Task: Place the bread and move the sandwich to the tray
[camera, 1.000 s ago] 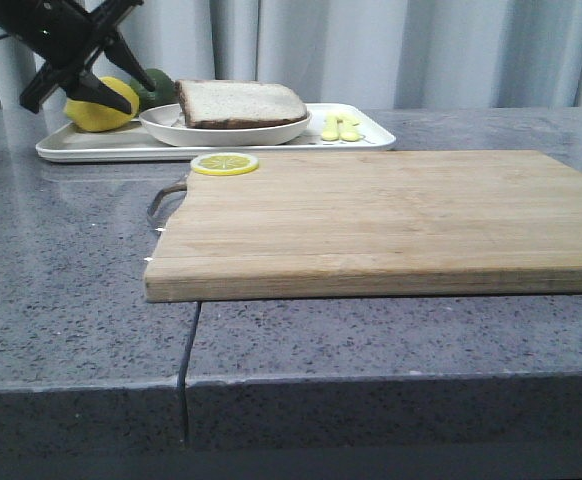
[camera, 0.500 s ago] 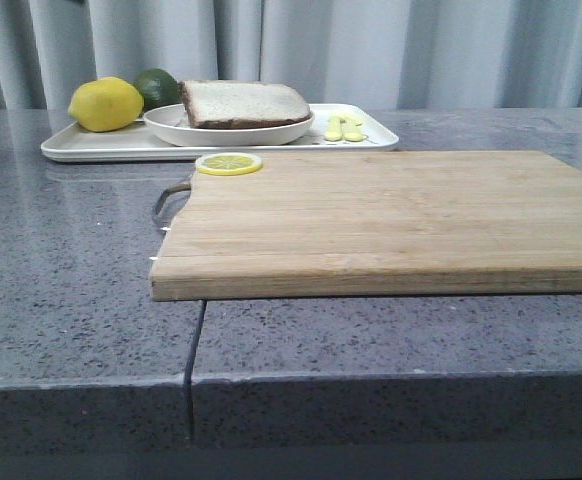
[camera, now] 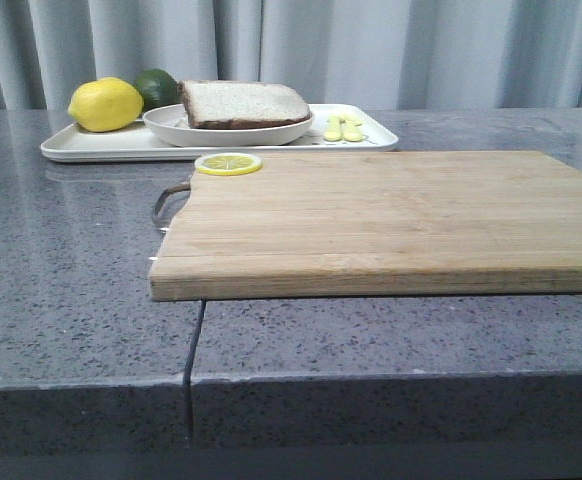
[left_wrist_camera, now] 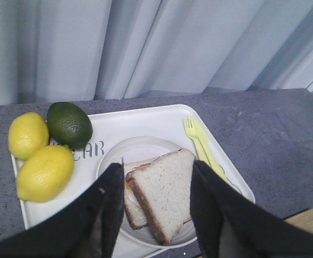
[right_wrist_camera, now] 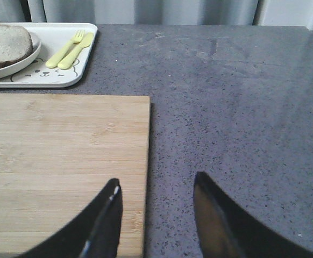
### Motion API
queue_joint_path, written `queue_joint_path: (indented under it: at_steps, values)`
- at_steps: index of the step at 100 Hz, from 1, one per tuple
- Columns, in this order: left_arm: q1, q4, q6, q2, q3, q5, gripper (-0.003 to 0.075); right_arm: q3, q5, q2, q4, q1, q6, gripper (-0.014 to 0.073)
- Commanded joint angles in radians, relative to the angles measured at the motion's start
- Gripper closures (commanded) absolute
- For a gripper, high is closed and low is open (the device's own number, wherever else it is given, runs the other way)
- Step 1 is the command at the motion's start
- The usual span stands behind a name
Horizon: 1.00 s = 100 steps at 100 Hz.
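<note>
The speckled grey stone counter (camera: pixel 71 280) is seen across the whole front view, and a large pale wooden cutting board (camera: pixel 391 215) lies on it, with nothing on its surface apart from a round yellow lemon slice (camera: pixel 228 163) at its far left corner. Behind the board, the flat white rectangular tray (camera: pixel 81 148) with a low rim is set against the curtain. On the tray a shallow round white plate (camera: pixel 226 131) is found, and the sandwich of pale bread slices with a dark brown crust (camera: pixel 243 103) rests in it. In the left wrist view two slices are shown overlapping, the top bread slice (left_wrist_camera: pixel 167 191) lying askew on the lower one; no egg can be made out. Two yellow lemons (left_wrist_camera: pixel 43 172) and a dark green avocado (left_wrist_camera: pixel 69 124) are seen at one end of the tray, and a pale yellow plastic fork and knife (left_wrist_camera: pixel 202 145) at the other.

The left gripper (left_wrist_camera: pixel 152 215) is held above the plate with its jaws spread and nothing between them. The right gripper (right_wrist_camera: pixel 155 215) is likewise parted and empty, over the board's edge.

The placing appears done; only a clean retreat of the arms would seem called for next.
</note>
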Motion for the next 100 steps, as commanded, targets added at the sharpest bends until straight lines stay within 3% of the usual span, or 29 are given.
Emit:
queue_joint_path:
  at_steps: [1,18,48,77,100]
  values:
    - [-0.001,-0.033,0.059,-0.144,0.105,-0.121,0.045,-0.028,-0.076,0.002,-0.009,-0.008,0.0,0.0258]
    - [-0.001,-0.033,0.155,-0.386,0.448,-0.333,0.045,-0.028,-0.078,0.002,-0.009,-0.008,0.0,0.0258]
    - [-0.001,-0.033,0.182,-0.882,0.992,-0.642,0.0454,-0.028,-0.114,0.002,-0.009,-0.008,0.0,0.0258]
    - [-0.001,-0.033,0.182,-1.32,1.341,-0.687,0.0531,-0.028,-0.167,-0.007,-0.009,-0.008,-0.008,0.0258]
    - [-0.001,-0.033,0.182,-1.482,1.475,-0.685,0.0622,-0.028,-0.169,-0.007,-0.009,-0.008,-0.008,0.0292]
